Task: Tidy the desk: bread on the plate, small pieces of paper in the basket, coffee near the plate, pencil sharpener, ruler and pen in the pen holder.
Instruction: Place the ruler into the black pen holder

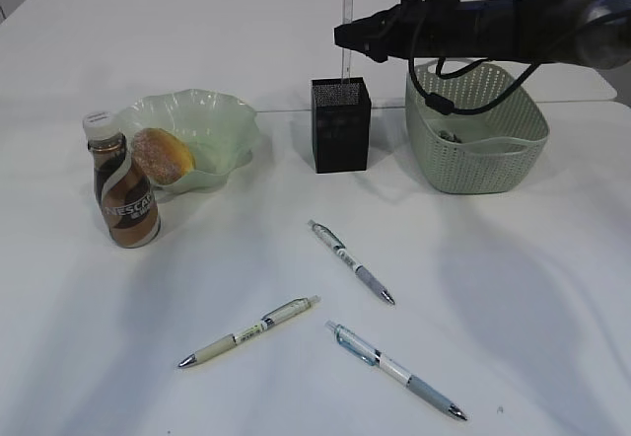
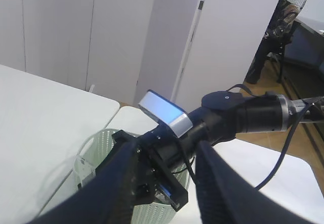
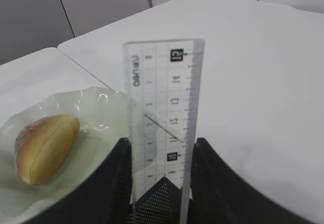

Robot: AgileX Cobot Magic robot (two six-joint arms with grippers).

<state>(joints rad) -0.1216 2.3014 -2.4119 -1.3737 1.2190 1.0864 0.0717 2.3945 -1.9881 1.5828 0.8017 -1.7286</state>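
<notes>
My right gripper (image 1: 345,39) (image 3: 161,148) is shut on the clear ruler (image 1: 347,22) (image 3: 163,107) and holds it upright, its lower end inside the black mesh pen holder (image 1: 341,125) (image 3: 158,203). The bread (image 1: 163,153) (image 3: 44,147) lies in the wavy green plate (image 1: 212,125) (image 3: 101,127). The coffee (image 1: 126,194) stands at the plate's left front. Three pens (image 1: 352,261) (image 1: 248,332) (image 1: 394,357) lie on the desk (image 1: 493,278). My left gripper (image 2: 167,148) is open and empty, looking at the right arm above the basket (image 1: 476,150) (image 2: 101,148). The pencil sharpener is out of view.
The right arm (image 1: 493,27) stretches from the right edge over the basket to the pen holder. Small bits lie inside the basket, too small to identify. A second white table (image 1: 197,22) stands behind the desk.
</notes>
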